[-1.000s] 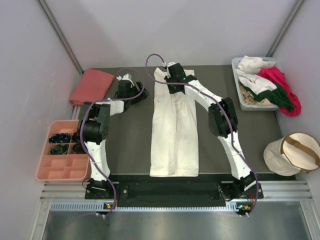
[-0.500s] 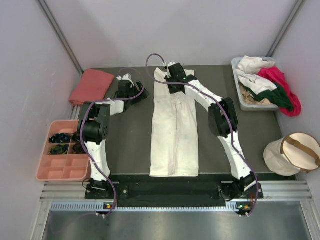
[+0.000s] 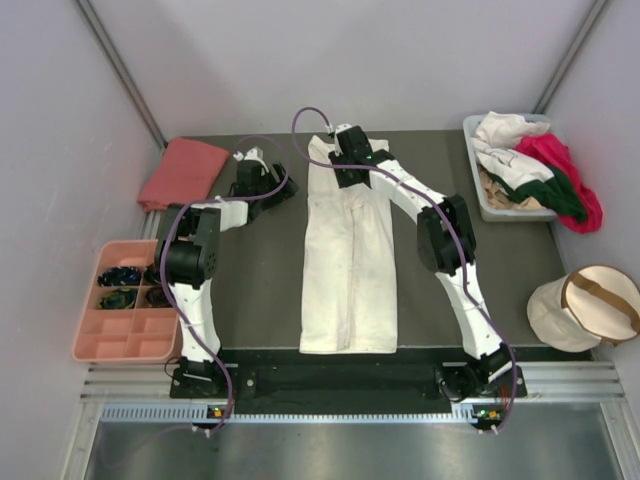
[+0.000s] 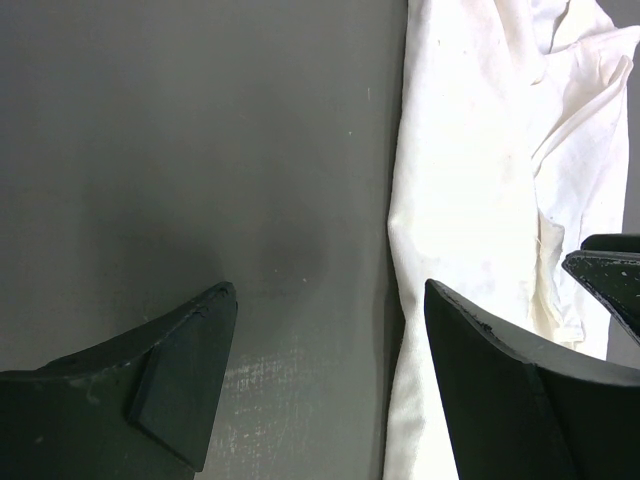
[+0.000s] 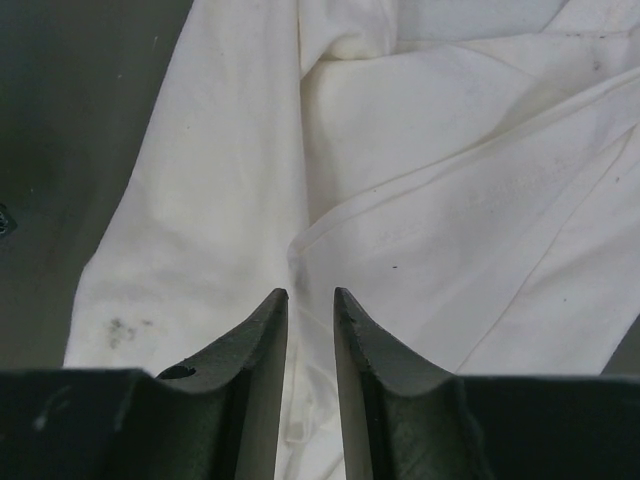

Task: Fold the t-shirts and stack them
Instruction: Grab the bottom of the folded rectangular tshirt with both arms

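Nothing has visibly shifted over the last second: arms and cloth lie as before. The cream-white t-shirt [image 3: 350, 270], folded into a long strip in the middle of the table [image 3: 260, 285], has its far end hidden under the right gripper [image 5: 310, 305], whose fingers stand narrowly apart above the cloth, pinching nothing. The left gripper [image 4: 330, 300] gapes wide over bare table beside the strip's edge. One salmon-pink t-shirt [image 3: 182, 172] lies far left. The heap of t-shirts [image 3: 520, 165] in the grey bin [image 3: 500, 213] is too tangled to count — no writing is legible.

No writing, label, brand or number is readable from here, not even on the cream-white t-shirt [image 5: 420, 150] just under the right gripper [image 5: 310, 292].
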